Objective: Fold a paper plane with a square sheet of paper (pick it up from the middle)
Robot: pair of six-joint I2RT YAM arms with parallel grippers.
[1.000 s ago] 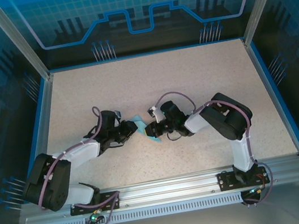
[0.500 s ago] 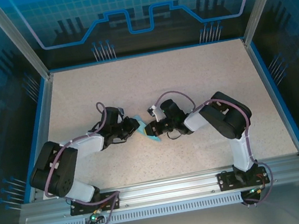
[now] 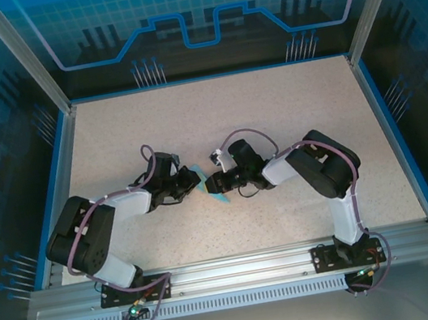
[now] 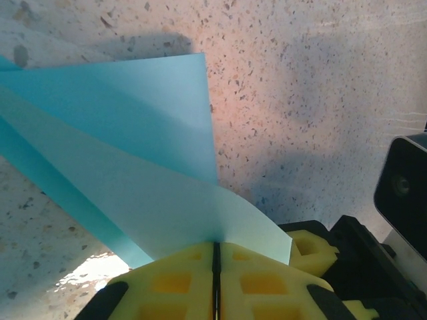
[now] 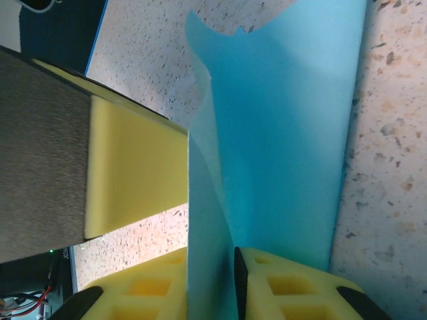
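The square sheet of paper (image 3: pixel 212 194), light blue and folded into layers, rests on the table, a flap lifted, between both grippers at the middle. My left gripper (image 3: pixel 195 182) comes at it from the left. Its yellow pads (image 4: pixel 173 280) are shut on the paper (image 4: pixel 133 167), which fans out above them. My right gripper (image 3: pixel 211 183) meets it from the right. In the right wrist view the paper (image 5: pixel 287 133) stands between the right gripper's (image 5: pixel 233 257) pads with a thin dark gap beside it, so those jaws are slightly parted. The left gripper's finger (image 5: pixel 133 167) is close on the left.
The speckled table (image 3: pixel 215 119) has a blue rim (image 3: pixel 394 130) on its sides and glass walls behind. Both arms are bent inward, elbows out to the sides. Part of the right gripper (image 4: pixel 310 248) crowds the lower right of the left wrist view.
The left arm has drawn its elbow up and in, and its jaws have closed onto the paper. The right jaws have eased apart a little. The paper has stayed where it was.
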